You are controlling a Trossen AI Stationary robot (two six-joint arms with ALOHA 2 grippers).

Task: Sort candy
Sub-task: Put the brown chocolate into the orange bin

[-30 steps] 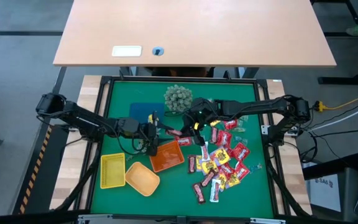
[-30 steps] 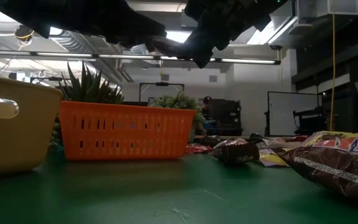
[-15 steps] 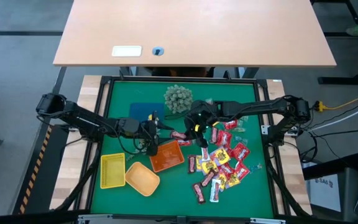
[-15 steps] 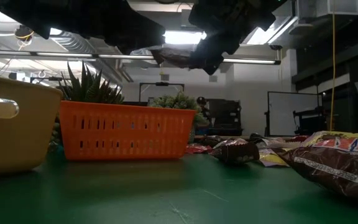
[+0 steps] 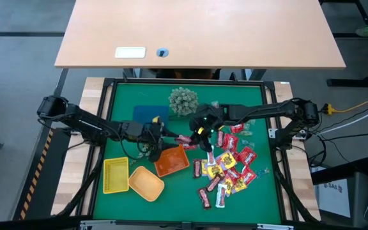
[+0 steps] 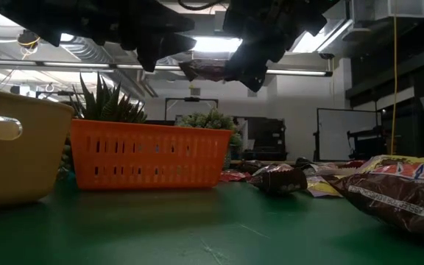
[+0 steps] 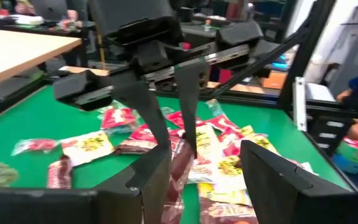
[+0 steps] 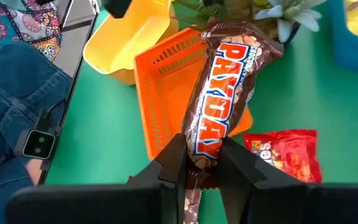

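**Two grippers meet over the orange basket — a handover looks close**

Two arms reach in above the green table (image 5: 123,102). Largest of the containers, the orange basket (image 5: 171,160) sits left of the loose candy pile (image 5: 225,167), with the yellow basket (image 5: 115,174) and a yellow-orange bowl (image 5: 147,183) further to the left, and a spiky plant ball (image 5: 183,100) behind them.

Over the last second the right gripper has shifted a little, while the left gripper (image 5: 157,135) has barely moved. The basket, bowl and pile have not moved. My reading: the bar is being presented for a pass or a drop, so this one piece is close to being sorted while most of the pile is still unsorted.

The right gripper stands narrow, clamped on the lower end of a brown PayDay bar (image 8: 219,109); the bar projects forward past the fingertips, held off the table, over the near corner of the orange basket. A red candy packet (image 8: 289,152) lies on the table just beside that basket.

The left gripper stands wide and empty — the bar and the right gripper's fingers hang just ahead of it, roughly in line with its gap.
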